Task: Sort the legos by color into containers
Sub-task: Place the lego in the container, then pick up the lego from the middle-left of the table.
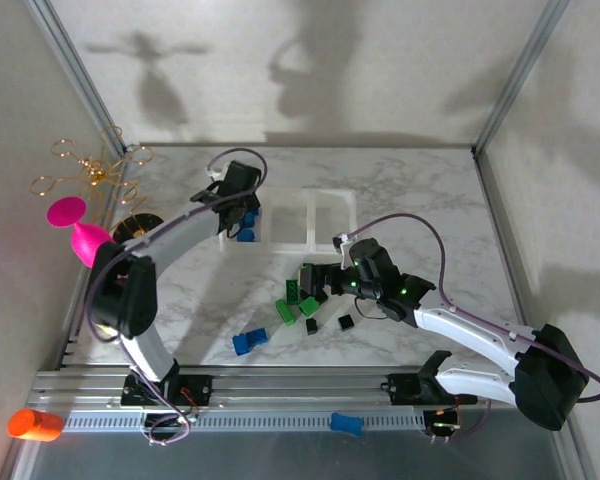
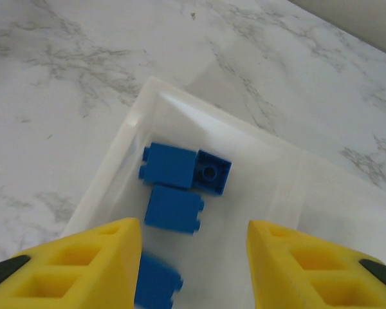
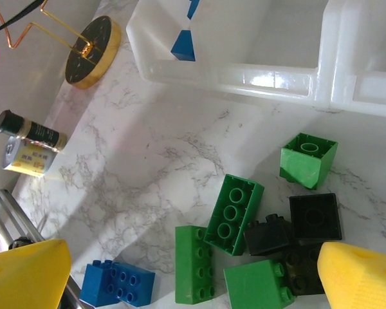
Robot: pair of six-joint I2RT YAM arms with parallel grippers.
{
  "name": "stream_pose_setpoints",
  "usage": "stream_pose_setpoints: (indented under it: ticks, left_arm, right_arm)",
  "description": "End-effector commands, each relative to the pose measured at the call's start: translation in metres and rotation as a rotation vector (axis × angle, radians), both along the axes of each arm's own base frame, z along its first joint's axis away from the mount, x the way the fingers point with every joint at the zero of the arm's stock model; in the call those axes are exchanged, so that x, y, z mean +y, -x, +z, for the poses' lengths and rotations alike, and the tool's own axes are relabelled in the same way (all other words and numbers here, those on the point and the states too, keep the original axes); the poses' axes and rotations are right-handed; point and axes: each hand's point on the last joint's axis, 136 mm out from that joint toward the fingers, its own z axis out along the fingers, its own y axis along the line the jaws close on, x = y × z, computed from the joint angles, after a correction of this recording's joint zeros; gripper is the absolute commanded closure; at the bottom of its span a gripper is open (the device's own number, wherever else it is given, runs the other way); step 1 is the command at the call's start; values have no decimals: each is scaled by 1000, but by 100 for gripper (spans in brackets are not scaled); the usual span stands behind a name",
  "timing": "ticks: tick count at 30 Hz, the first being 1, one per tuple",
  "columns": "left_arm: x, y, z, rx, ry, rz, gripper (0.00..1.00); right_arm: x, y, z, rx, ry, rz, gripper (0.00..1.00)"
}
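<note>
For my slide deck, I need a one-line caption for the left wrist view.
Left end effector, open, poised over a clear container of blue legos.

Three containers (image 1: 308,215), four green legos (image 3: 233,212), at least five blue legos (image 2: 174,166) — black ones (image 3: 315,217) unclear.

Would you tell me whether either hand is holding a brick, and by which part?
Nothing is held. The left hand is open above blue bricks in the container; the right hand is open over loose green bricks.
</note>
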Motion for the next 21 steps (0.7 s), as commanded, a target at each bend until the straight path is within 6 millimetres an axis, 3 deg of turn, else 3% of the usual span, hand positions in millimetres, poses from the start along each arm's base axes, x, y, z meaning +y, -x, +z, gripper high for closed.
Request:
stream_pose_setpoints:
  ticks: [1,7,15,21]
  left_arm:
    - [3,34,0,25,-13,-2,53]
    - [6,97,4,48,-61,-11,52]
    - [2,193,-27,167,-35,-50,49]
    - [-5,246,-43,245,11,-67,47]
  right_arm:
    - [0,7,-10,-7,33,56,1]
    - [2,22,-33,0,97,112,1]
    - [8,41,-57,26,146,164,1]
    - [26,60,-64,23,103,260,1]
